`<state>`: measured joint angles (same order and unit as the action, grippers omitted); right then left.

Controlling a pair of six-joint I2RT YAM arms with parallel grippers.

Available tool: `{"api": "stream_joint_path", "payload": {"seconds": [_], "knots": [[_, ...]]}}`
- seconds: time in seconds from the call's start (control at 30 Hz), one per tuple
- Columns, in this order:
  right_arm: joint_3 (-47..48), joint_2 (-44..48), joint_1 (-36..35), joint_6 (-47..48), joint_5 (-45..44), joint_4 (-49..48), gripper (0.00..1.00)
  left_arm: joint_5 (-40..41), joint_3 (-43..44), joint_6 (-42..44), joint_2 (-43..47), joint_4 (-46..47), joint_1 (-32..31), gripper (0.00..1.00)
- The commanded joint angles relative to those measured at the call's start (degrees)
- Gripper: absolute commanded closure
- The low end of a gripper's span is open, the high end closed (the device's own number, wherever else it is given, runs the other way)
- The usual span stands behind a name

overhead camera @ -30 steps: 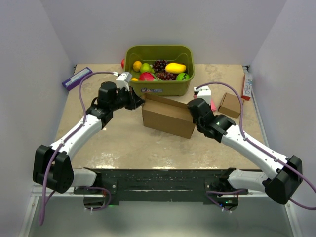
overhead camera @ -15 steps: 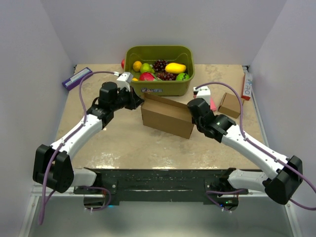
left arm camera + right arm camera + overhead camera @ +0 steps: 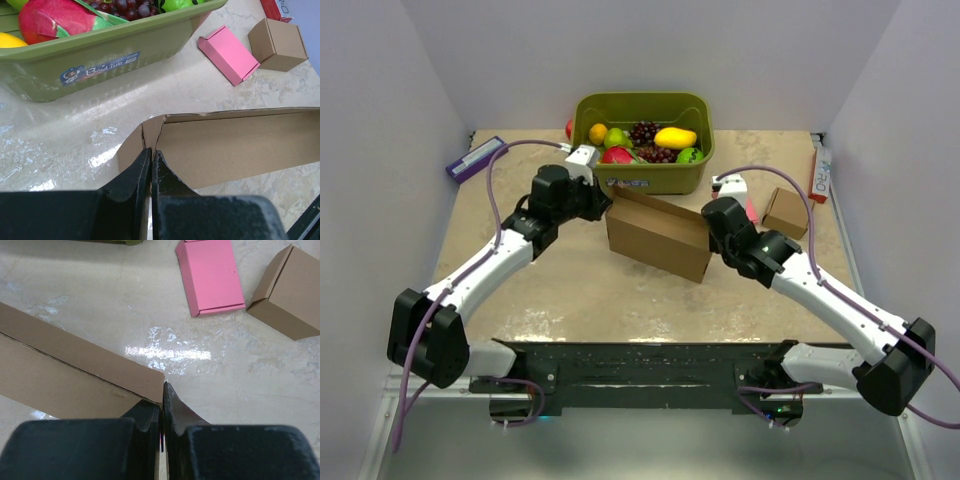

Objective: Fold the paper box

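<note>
The paper box [image 3: 658,238] is a large brown cardboard mailer standing open in the middle of the table, just in front of the green basket. My left gripper [image 3: 602,204] is shut on the box's left end wall; in the left wrist view the jaws [image 3: 151,152] pinch a cardboard edge, with the box's inside [image 3: 240,145] beyond. My right gripper [image 3: 712,222] is shut on the box's right end; in the right wrist view it [image 3: 162,387] pinches the corner of a cardboard panel [image 3: 75,372].
A green basket [image 3: 643,176] of toy fruit stands behind the box. A pink flat block [image 3: 209,275] and a small brown box [image 3: 785,212] lie to the right. A purple item [image 3: 475,158] lies far left, a red-white item [image 3: 818,172] along the right wall.
My left arm has shifted slightly right and forward, pushing the box's left end a little. The right arm has barely moved.
</note>
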<state>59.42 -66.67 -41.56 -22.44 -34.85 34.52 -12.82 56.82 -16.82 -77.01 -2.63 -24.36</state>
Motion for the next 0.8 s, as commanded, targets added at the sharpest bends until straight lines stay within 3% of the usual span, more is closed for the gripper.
{"api": "stream_joint_path", "payload": {"seconds": [0.0,0.4,0.77], "knots": [[3.69,0.23,1.04,-0.94,4.17,-0.24,0.98,3.59,1.63,2.67,-0.77,-3.87,-1.74,1.0],[6.67,-2.76,9.39,-1.38,19.81,-1.92,1.0,11.23,2.51,5.74,-1.21,-6.33,-6.49,1.0],[10.72,-6.27,10.45,-4.37,20.79,0.72,1.0,15.02,2.95,6.8,-1.74,-7.39,-9.74,1.0]]}}
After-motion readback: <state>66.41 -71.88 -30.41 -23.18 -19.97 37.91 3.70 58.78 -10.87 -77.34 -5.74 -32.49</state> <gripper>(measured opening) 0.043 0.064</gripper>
